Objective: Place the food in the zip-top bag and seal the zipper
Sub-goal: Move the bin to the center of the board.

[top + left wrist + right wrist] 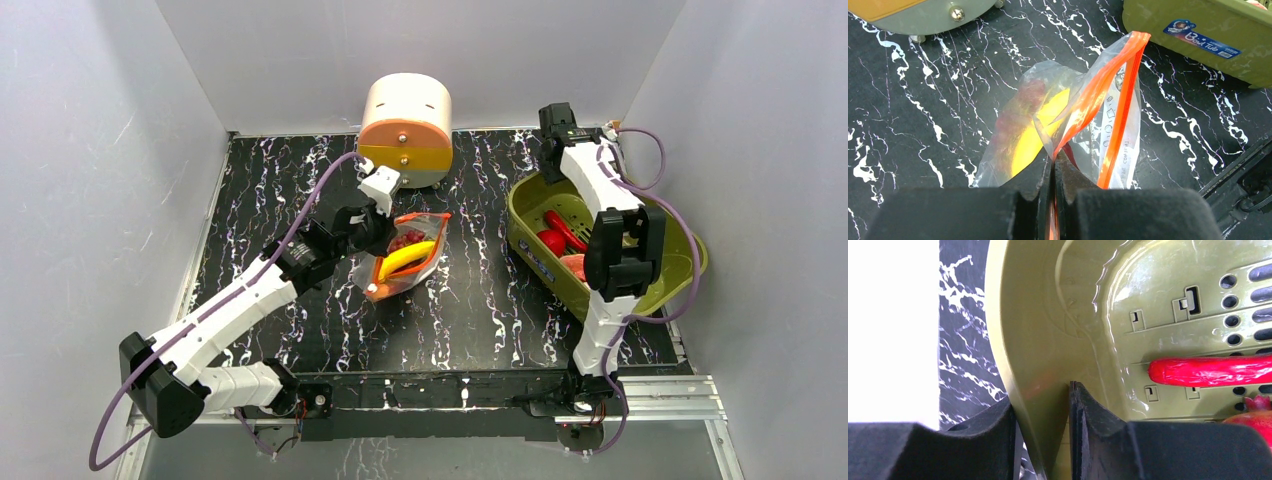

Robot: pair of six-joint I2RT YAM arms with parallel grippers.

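Top external view is showing the left gripper [372, 228] pinching the zip-top bag [408, 258] out on the black marbled table [480, 300], well to the left of the olive-green bin [535, 262]. Left wrist view is making it plain: the jaws are pressing flat together on the bag's edge, partway along one side of the zipper [1122, 95], and the mouth is standing open on the side toward the bin. A yellow banana [1040, 132] is lying inside the bag with something reddish [1018, 107] beside it, too blurred through the plastic to name. Over at the bin's far-left rim, the right gripper [1043, 400] is straddling the wall, jaws set narrow, one outside and one inside; I cannot tell whether they are squeezing it. A red chili [1208, 371] and a red round fruit [1258, 417] are sitting inside the bin.
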